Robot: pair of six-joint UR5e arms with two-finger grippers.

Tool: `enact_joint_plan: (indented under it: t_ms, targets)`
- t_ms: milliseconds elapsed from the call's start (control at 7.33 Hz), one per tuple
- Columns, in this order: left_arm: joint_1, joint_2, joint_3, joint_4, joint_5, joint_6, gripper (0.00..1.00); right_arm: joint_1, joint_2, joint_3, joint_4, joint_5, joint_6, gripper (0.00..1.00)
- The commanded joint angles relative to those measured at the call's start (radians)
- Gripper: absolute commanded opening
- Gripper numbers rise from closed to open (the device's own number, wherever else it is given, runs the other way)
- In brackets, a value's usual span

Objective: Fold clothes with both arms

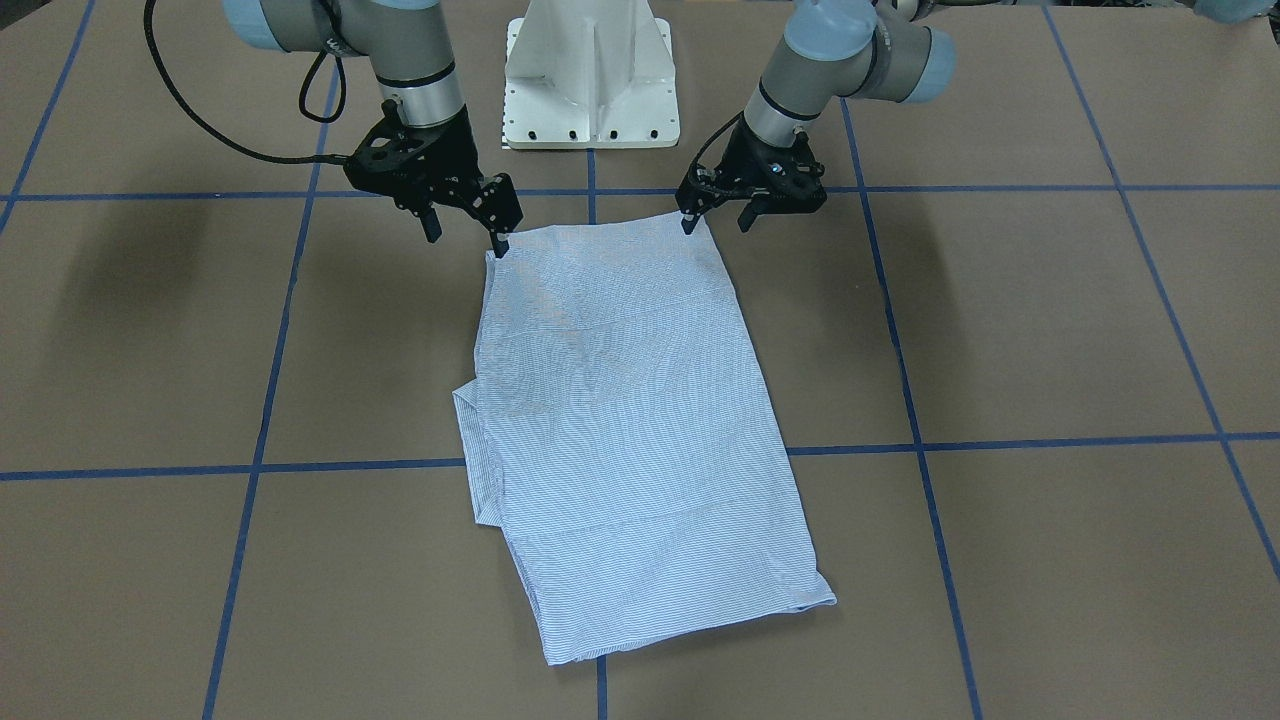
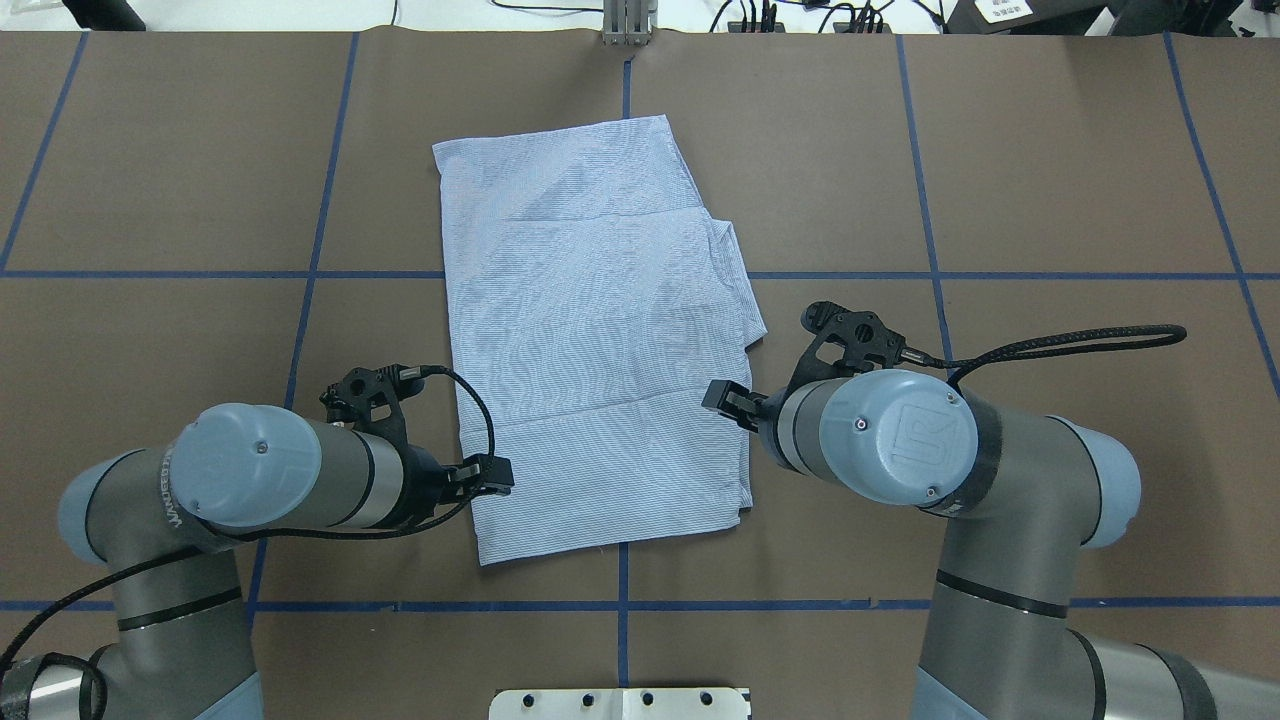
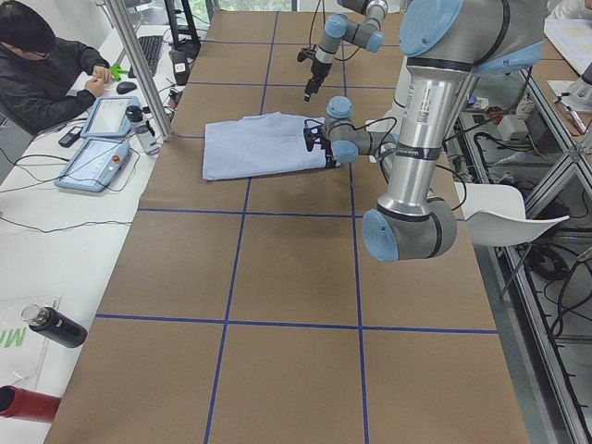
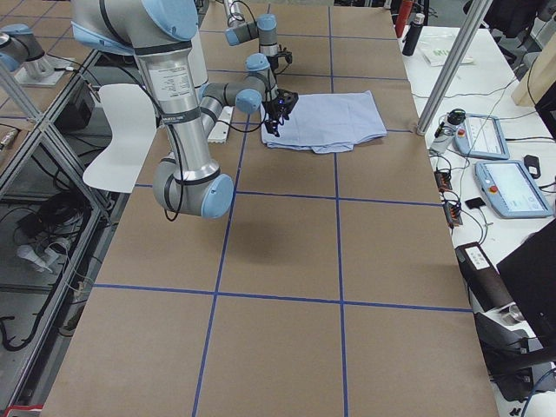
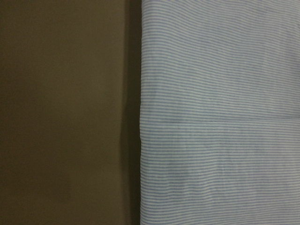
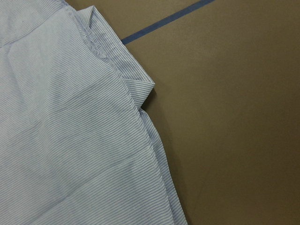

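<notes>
The light blue striped shirt (image 1: pixel 630 420) lies folded into a long flat rectangle on the brown table, with a small fold sticking out on one long side. It also shows in the overhead view (image 2: pixel 600 330) and in both wrist views (image 5: pixel 220 117) (image 6: pixel 70 140). My left gripper (image 1: pixel 716 222) is open and empty just above the shirt's near corner on my left (image 2: pixel 490 472). My right gripper (image 1: pixel 466 240) is open and empty above the near corner on my right (image 2: pixel 725 397). Each has one fingertip over the shirt's edge and one outside it. Collar, buttons and pocket are hidden.
The white pedestal base (image 1: pixel 590 80) stands just behind the shirt's near edge. Blue tape lines (image 1: pixel 350 466) grid the table. An operator (image 3: pixel 42 65) sits at a side desk with tablets (image 3: pixel 97 153) beyond the table's far edge. A metal pole (image 4: pixel 443 69) stands there.
</notes>
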State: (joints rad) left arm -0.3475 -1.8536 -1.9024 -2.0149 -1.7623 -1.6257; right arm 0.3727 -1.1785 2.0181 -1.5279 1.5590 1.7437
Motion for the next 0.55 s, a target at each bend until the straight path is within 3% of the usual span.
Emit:
enact_joint_plan:
  t_ms: [0, 409]
  targets:
    - [0.025, -0.007, 0.017, -0.004, 0.006, -0.014, 0.82, 0.000, -0.001, 0.001, 0.000, -0.001, 0.000, 1.00]
    - [0.061, -0.009, 0.019, -0.004, 0.006, -0.016, 0.82, 0.000, -0.004, 0.001, 0.000, -0.001, 0.000, 1.00]
